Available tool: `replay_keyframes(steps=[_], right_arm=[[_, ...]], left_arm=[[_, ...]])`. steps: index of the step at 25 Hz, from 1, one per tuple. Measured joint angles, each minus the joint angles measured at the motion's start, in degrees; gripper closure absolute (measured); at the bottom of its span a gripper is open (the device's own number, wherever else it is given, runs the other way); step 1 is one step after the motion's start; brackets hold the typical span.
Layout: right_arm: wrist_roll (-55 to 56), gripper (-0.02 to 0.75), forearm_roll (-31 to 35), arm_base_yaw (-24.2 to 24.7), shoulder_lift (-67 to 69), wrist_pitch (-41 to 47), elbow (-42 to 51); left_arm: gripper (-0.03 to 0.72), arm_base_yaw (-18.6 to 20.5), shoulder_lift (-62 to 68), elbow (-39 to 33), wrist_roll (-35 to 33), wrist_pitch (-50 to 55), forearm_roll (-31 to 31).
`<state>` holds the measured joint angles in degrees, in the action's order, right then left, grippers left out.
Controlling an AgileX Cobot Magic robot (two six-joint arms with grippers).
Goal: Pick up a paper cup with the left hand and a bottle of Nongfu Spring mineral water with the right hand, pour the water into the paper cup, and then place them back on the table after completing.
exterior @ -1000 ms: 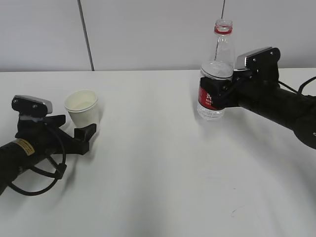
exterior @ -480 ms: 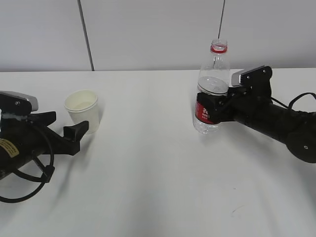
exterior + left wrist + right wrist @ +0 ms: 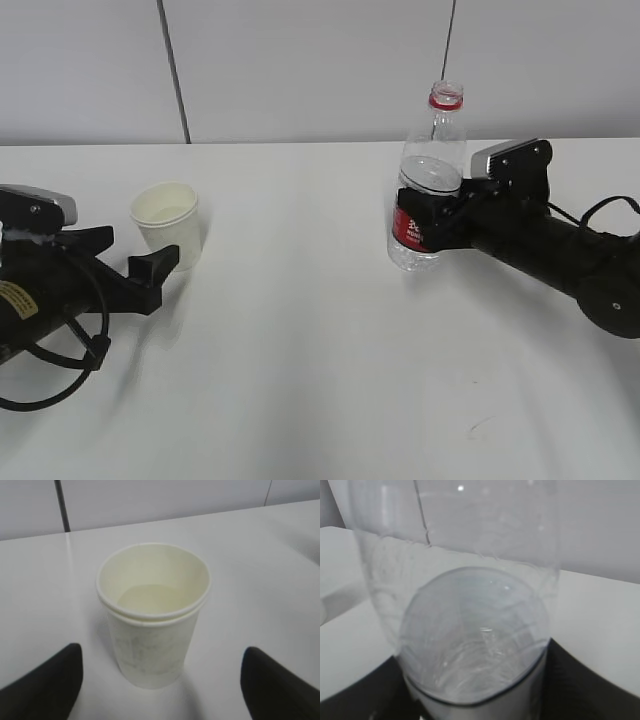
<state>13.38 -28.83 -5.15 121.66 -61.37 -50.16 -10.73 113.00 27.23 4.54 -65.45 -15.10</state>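
The white paper cup (image 3: pixel 168 225) stands upright on the white table (image 3: pixel 300 350) at the left, with clear water (image 3: pixel 150 597) low inside it. My left gripper (image 3: pixel 140 250) is open, its fingers apart on either side just short of the cup (image 3: pixel 152 625), not touching it. In the left wrist view the left gripper (image 3: pixel 160 662) shows only two black fingertips (image 3: pixel 55 675). The uncapped water bottle (image 3: pixel 432 165) with its red label stands upright on the table at the right. My right gripper (image 3: pixel 425 218) is shut on it at label height; the bottle (image 3: pixel 470 605) fills the right wrist view, between the right gripper (image 3: pixel 475 692).
A grey wall with a dark vertical seam (image 3: pixel 175 80) runs behind the table's far edge. Black cables (image 3: pixel 70 370) loop beside the left arm. The right arm (image 3: pixel 560 265) lies low across the table's right side. A small scuff mark (image 3: pixel 480 425) is near the front.
My left gripper drew back from the cup to the left. My right gripper lowered the bottle onto the table and shifted slightly left.
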Motion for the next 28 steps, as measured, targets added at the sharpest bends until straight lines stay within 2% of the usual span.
replay_keyframes(steps=[4,9,11,21,28], right_arm=[[0.00,0.288,0.36,0.00,0.00,-0.85,0.74],[0.00,0.132,0.49,0.00,0.00,-1.08,0.85],[0.00,0.099,0.49,0.00,0.00,-1.34,0.85],[0.11,0.085,0.94,0.00,-0.86,-2.65,5.80],[0.11,0.085,5.80,0.00,-6.14,-2.65,12.11]], left_arm=[[0.101,0.00,0.00,0.00,-0.01,0.00,0.00],[0.101,0.00,0.00,0.00,-0.01,0.00,0.00],[0.101,0.00,0.00,0.00,-0.01,0.00,0.00],[0.101,0.00,0.00,0.00,-0.01,0.00,0.00],[0.101,0.00,0.00,0.00,-0.01,0.00,-0.71]])
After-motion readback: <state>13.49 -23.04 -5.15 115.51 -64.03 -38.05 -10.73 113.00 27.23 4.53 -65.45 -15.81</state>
